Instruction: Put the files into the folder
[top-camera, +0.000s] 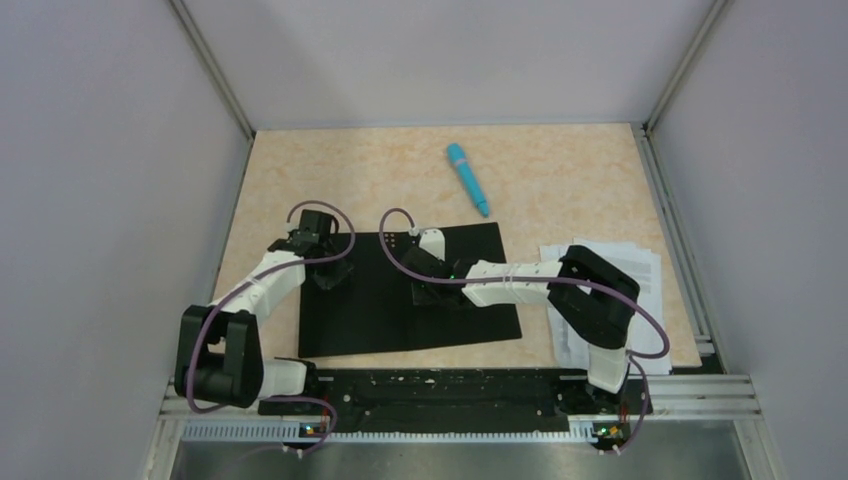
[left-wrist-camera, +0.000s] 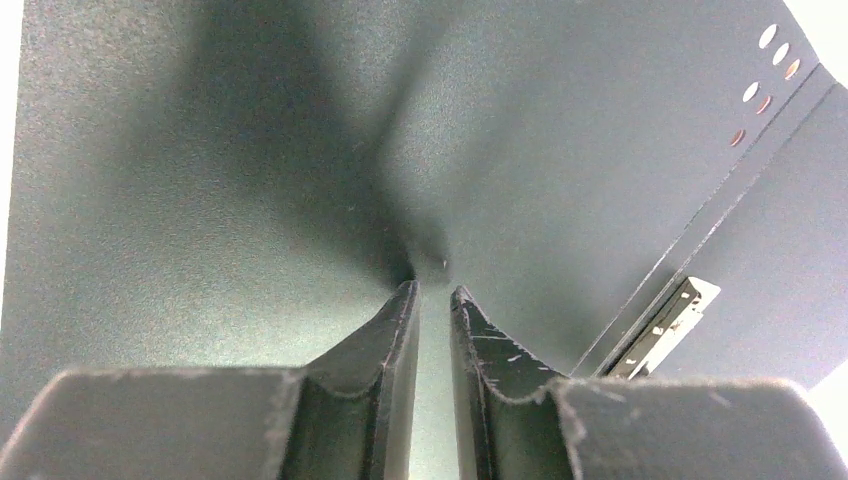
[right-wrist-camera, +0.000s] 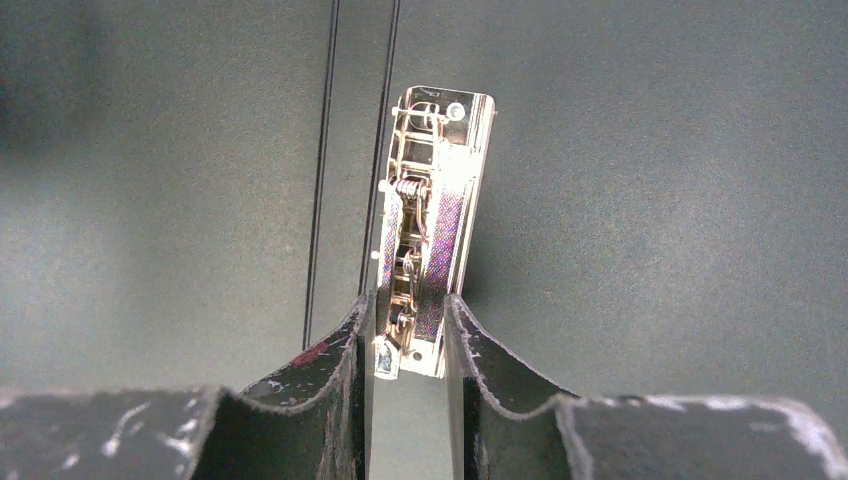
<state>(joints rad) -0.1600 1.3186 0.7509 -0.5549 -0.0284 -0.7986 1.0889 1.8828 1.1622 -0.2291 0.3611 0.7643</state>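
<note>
**Ana:** What do my two arms look like on your overhead feed?

**Ben:** The left arm (top-camera: 262, 284) and right arm (top-camera: 505, 280) both have white shells along the forearm and chunky black housings at the elbows. Thin purplish cables (top-camera: 322, 206) loop off each wrist and elbow.

**Ana:** On my wrist feeds, the left end effector (left-wrist-camera: 432, 295) has matte black fingers (left-wrist-camera: 385, 345) that taper to tips, with frayed edges and pale scratches.

**Ben:** And the other?

**Ana:** My right end effector (right-wrist-camera: 407, 305) is the same shape but more worn. I see white chips across its blocks and a reddish smear on the finger at lower left of the frame.
</note>
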